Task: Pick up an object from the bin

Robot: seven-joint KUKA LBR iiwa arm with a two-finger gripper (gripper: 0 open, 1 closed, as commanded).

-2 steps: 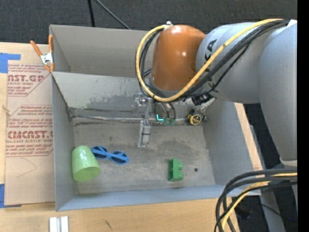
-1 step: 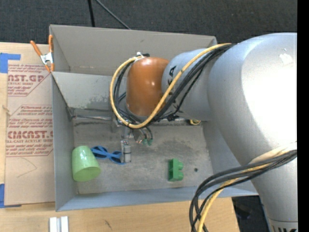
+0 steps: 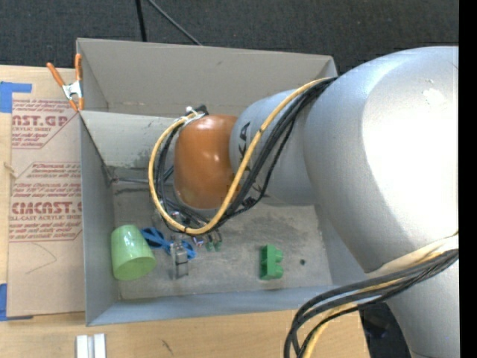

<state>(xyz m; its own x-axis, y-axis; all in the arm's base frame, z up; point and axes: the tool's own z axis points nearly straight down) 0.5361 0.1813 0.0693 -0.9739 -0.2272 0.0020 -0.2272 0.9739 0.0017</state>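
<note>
The pincer (image 3: 179, 258) is low in the bin (image 3: 97, 200), right against a small blue thing (image 3: 155, 237) that shows at its left. Whether it is apart or together I cannot tell. A light green cup (image 3: 133, 253) lies just left of it, and a green block (image 3: 270, 262) well to its right.

Blue thing (image 3: 154, 237) partly hidden under claw (image 3: 179, 258); small dark bit (image 3: 214, 243) beside it unidentifiable; arm (image 3: 387, 162) covers bin (image 3: 97, 200) right.
</note>
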